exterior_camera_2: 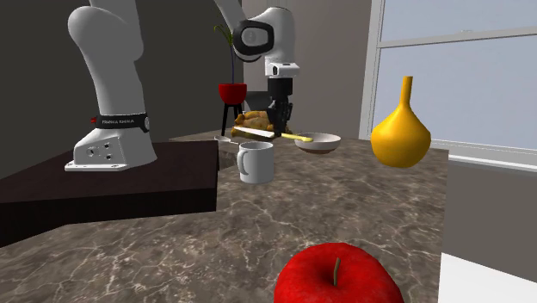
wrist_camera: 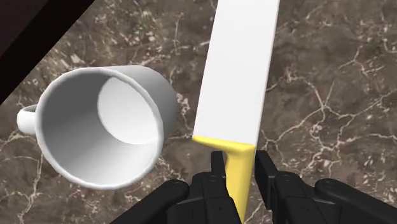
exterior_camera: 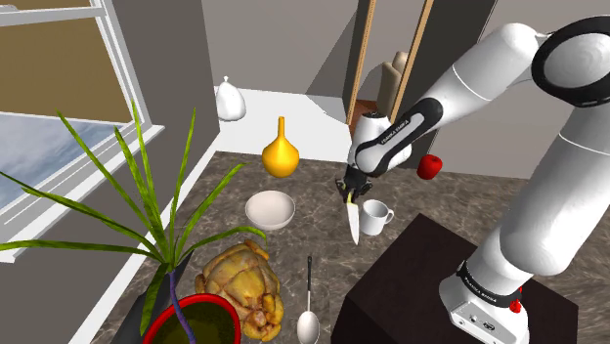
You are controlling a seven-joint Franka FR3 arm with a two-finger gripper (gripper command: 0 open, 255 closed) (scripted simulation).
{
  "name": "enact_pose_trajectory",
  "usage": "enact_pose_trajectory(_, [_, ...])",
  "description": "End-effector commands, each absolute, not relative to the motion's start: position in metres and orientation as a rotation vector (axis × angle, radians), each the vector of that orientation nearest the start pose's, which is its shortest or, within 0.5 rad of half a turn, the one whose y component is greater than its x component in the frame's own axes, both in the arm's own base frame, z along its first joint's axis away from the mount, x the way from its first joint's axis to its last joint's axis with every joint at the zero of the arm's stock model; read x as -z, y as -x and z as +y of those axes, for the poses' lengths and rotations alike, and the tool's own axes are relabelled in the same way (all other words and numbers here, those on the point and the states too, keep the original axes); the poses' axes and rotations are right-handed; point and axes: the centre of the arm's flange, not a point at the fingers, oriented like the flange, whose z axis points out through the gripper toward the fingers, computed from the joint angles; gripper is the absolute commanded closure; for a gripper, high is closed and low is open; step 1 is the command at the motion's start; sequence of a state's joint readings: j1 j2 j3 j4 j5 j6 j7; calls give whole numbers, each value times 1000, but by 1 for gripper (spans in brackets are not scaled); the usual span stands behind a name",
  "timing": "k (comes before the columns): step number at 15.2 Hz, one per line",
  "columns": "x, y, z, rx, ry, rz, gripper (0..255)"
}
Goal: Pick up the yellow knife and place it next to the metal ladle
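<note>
Clamping down on the yellow handle, the all-black two-finger end effector (wrist_camera: 242,160) has the white-bladed, yellow-handled knife (wrist_camera: 236,70) firmly in its grasp, one finger pressed to each side of the handle right where it meets the blade. That's the pick-up half of the job looking done. In the shoulder view the knife hangs under the end effector and, by the look of it, rides clear of the dark marbled stone desk (exterior_camera: 318,188), just beside the plain white handled mug (exterior_camera: 374,216). The wrist view looks straight down into that mug, open mouth up, with the blade lying level alongside it and not touching. Now for what's left: the long-handled grey metal ladle (exterior_camera: 309,298) lies on the desk nearer the shoulder camera, between the golden-brown roast chicken (exterior_camera: 242,288) and the dark box stand (exterior_camera: 411,283), its spoon end toward that view's bottom edge. The knife's tip seems to point roughly that way, but open desk separates the two. So the carry across and the set-down beside the ladle are not yet done; judged from here, the task sits about halfway.
</note>
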State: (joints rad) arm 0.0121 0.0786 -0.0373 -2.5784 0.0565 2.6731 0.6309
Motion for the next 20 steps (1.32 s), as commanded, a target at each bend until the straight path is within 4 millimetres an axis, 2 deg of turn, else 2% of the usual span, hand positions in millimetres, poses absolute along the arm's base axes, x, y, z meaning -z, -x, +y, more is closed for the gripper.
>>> enact_pose_trajectory(1, [-233,-432,10,14,2922,1079,255])
enact_pose_trajectory(20, [-233,-292,218,14,2922,1079,255])
